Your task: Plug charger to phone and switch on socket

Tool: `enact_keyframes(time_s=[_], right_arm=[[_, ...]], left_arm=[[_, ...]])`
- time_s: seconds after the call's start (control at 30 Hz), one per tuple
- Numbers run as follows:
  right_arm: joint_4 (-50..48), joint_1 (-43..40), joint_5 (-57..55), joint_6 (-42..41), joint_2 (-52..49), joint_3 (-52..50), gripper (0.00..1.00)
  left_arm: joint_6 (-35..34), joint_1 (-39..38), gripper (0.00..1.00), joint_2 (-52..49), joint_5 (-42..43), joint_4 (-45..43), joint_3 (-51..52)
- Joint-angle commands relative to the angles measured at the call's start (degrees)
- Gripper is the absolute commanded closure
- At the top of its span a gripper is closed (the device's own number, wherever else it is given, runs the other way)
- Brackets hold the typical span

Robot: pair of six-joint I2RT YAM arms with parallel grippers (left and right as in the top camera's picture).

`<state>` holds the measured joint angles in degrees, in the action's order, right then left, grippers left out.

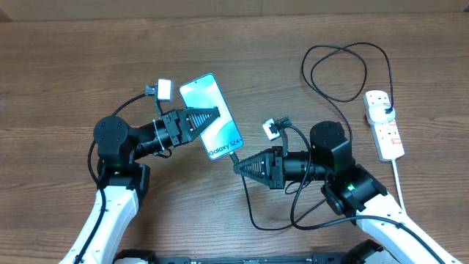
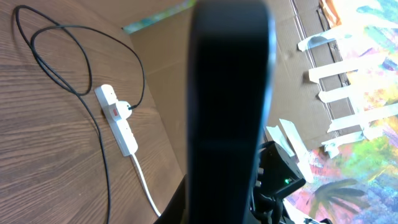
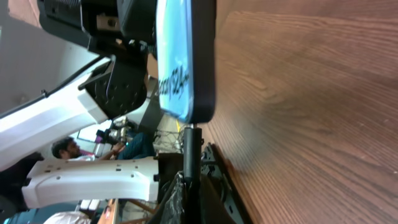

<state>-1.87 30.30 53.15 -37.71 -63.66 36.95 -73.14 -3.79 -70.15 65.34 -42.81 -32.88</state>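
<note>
Black thin charger tip (image 3: 191, 155), pinched by the right gripper (image 1: 242, 167), meets the slim blue-screen phone (image 1: 220, 136), which the left gripper (image 1: 211, 115) clamps. White long socket strip (image 1: 387, 128) is probably not yet switched.

**Left wrist view:** the phone (image 2: 230, 112) is rendered as a dark, blurred slab, cut off at the top and bottom edges. The left gripper (image 1: 216, 114) is hidden behind it here.

**Right wrist view:** the phone's upper end is cut off. Whether the charger (image 3: 191, 149) is seated cannot be told.

**Overhead:** the socket (image 1: 385, 125) switch positions are too small to read.
</note>
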Motion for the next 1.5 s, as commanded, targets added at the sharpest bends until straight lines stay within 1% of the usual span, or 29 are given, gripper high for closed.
enact_keyframes(time_s=[0.0,0.3,1.47], right_arm=[[-0.5,-0.5,0.1,-0.5,0.0,0.3,0.96],[0.0,-0.5,4.1,-1.3,0.0,0.3,0.96],[-1.5,-0.5,1.8,-3.0,0.0,0.3,0.96]], left_arm=[[0.3,-0.3,0.96,0.4,0.7,-0.5,-0.3],[0.3,-0.3,0.96,0.4,-0.2,-0.6,-0.3],[-0.6,-0.4,0.96,0.4,-1.3,-0.5,-0.3]])
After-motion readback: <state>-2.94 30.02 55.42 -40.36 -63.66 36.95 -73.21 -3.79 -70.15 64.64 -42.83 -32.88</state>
